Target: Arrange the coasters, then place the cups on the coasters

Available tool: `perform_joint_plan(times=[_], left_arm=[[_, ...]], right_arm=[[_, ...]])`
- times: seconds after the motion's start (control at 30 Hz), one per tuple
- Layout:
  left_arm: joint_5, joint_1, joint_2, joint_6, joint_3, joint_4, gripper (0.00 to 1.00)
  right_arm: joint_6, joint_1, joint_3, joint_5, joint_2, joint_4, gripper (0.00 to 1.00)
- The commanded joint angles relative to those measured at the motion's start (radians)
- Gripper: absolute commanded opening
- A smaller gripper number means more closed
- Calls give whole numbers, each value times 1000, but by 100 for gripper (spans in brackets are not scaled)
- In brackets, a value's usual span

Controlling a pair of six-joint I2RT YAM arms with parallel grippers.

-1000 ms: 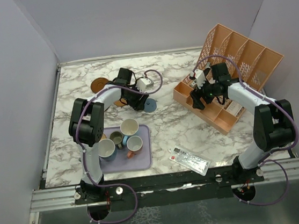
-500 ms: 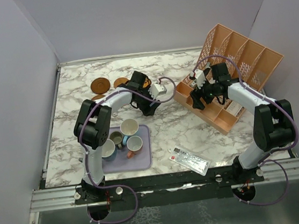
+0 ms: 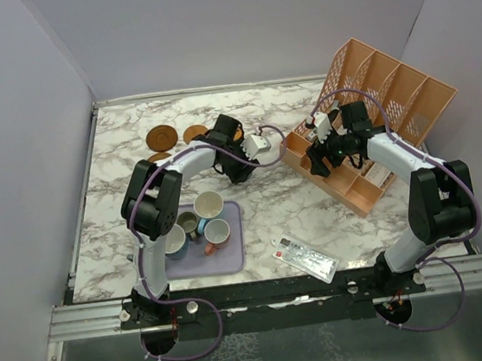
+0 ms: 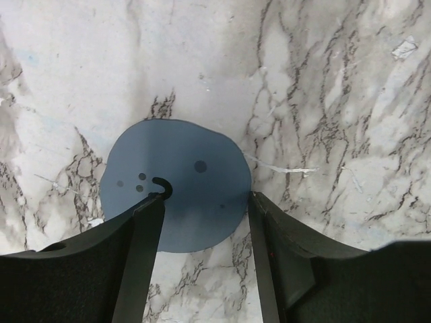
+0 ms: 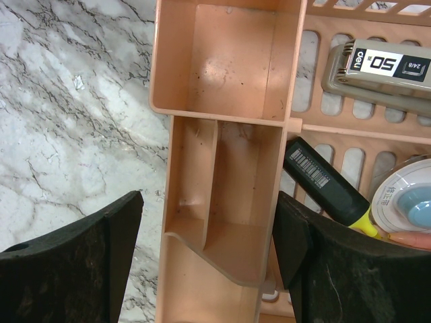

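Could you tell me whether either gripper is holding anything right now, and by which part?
Nothing is gripped. Left gripper stands open over the flat blue coaster; right gripper open above the organiser.

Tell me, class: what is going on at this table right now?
The left gripper hangs low over a grey-blue coaster lying flat on the marble table, jaws open, one finger over it and the other at its edge. The right gripper, open and empty, hovers above the orange organiser. The cups stand crowded on the lavender tray, none yet on a coaster.
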Motion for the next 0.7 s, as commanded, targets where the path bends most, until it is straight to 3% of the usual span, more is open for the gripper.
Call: perform_joint_plan(times=[0.0,0.43,0.67], left_arm=[[-35,27,42,-24,33,-5,55],[-60,63,90,-59,90,-5,50],[-49,65,110,-69,120,-5,53]], right_arm=[[-11,-2,23,-13,-10,-25,76],[-11,-2,24,-16,-6,-26,76],[-11,-2,23,-13,-12,-27,76]])
